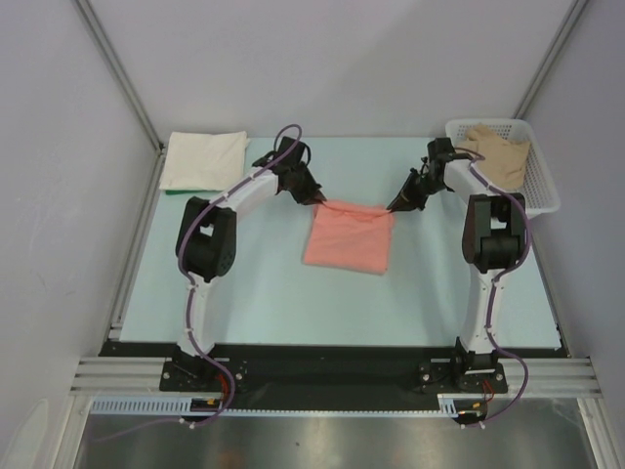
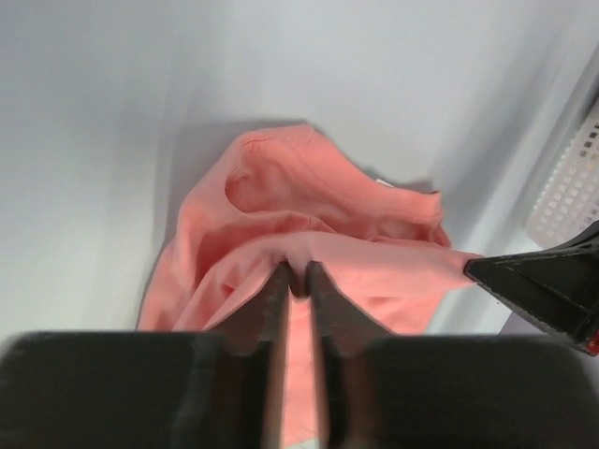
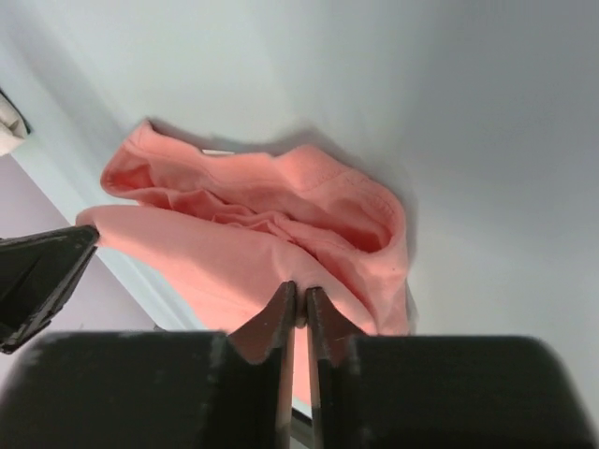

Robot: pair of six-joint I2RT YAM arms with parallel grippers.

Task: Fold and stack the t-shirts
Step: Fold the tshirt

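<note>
At the middle of the desk [image 1: 254,293] we see the pink shirt [image 1: 349,239] lying folded, with its far edge stretched between the left fingers [image 1: 318,200] and right fingers [image 1: 395,207]. The wrist views show each pair clamped on a fold of cloth. Only the top view shows the whole cream shirt [image 1: 203,159] at the far left and the tan shirt [image 1: 498,154] in the basket [image 1: 547,191].

Pale grey walls [image 1: 342,68] enclose a light blue-green table [image 1: 254,303], an aluminium rail [image 1: 117,374] along its near edge.
</note>
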